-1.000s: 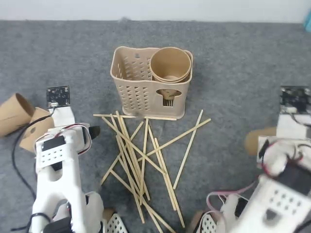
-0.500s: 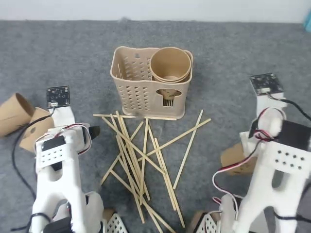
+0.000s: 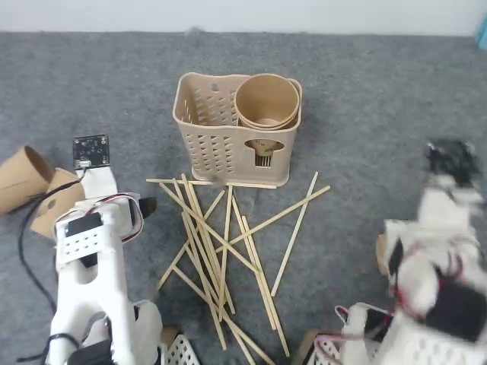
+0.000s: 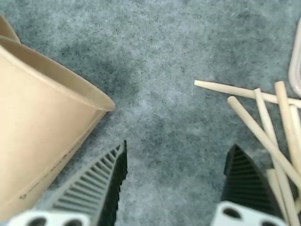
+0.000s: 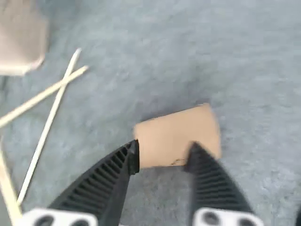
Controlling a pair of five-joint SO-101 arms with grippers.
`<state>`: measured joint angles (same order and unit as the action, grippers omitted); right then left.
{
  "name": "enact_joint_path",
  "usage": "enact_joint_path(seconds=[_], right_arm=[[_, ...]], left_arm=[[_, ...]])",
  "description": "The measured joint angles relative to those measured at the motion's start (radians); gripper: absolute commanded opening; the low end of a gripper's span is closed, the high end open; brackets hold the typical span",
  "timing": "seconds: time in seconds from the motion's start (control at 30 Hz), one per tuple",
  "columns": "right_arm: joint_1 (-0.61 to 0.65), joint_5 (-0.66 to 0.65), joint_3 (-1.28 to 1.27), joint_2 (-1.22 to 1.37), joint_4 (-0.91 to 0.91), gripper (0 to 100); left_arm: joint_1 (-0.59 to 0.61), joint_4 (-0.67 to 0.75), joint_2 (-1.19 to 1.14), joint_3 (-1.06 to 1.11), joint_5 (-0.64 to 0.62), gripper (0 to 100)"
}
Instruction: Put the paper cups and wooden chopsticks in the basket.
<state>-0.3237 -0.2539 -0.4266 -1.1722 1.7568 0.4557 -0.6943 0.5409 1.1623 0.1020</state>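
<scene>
Right gripper [image 5: 164, 157] has swung back from its forward reach and now hangs well above the carpet with jaws spread, a fallen paper cup [image 5: 176, 139] just beyond its tips, so a pickup looks near. Left gripper [image 4: 178, 162] has kept still, jaws apart over grey carpet [image 4: 178, 94]. Chopsticks [image 3: 221, 243] lie scattered before the basket [image 3: 213, 144], which holds stacked cups [image 3: 266, 99]. Beyond runs a pale wall [image 3: 243, 15].

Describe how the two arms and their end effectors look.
The left arm and right arm are white plastic, the left with a panel of small holes and thin red and black wires. The left end effector and right end effector have dark, ridged, pointed fingers.
</scene>
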Motion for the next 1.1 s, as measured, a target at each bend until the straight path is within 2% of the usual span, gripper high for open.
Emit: enact_joint_path(seconds=[0.1, 0.23, 0.33, 0.5, 0.63, 0.83, 0.9, 1.0, 1.07, 1.1], right_arm=[[-0.124, 0.0, -0.1, -0.097, 0.0, 3.2], [-0.279, -0.009, -0.278, -0.158, -0.032, 1.0], [-0.371, -0.078, -0.393, -0.155, -0.084, 0.8], [-0.391, -0.155, -0.552, -0.146, -0.187, 0.8], [-0.391, -0.163, -0.666, -0.14, -0.259, 0.8], [-0.341, -0.164, -0.764, -0.135, -0.339, 0.8], [-0.33, -0.129, -0.764, -0.127, -0.356, 0.8], [-0.331, -0.057, -0.767, -0.127, -0.387, 0.8], [-0.331, -0.017, -0.798, -0.133, -0.413, 0.8], [-0.331, 0.0, -0.825, -0.132, -0.437, 0.8]], left_arm=[[0.0, 0.0, 0.0, 0.0, 0.0, 32], [0.0, -0.018, 0.0, -0.006, 0.0, 32], [0.0, -0.086, 0.0, -0.074, 0.0, 32], [0.054, -0.287, 0.0, -0.333, 0.002, 32], [0.11, -0.46, -0.006, -0.615, 0.068, 32], [0.124, -0.649, -0.172, -0.974, 0.092, 31], [0.124, -0.698, -0.264, -1.066, 0.092, 26], [0.114, -0.767, -0.417, -1.192, 0.092, 12], [0.101, -0.807, -0.522, -1.272, 0.129, 4], [0.095, -0.829, -0.571, -1.312, 0.158, 3]])
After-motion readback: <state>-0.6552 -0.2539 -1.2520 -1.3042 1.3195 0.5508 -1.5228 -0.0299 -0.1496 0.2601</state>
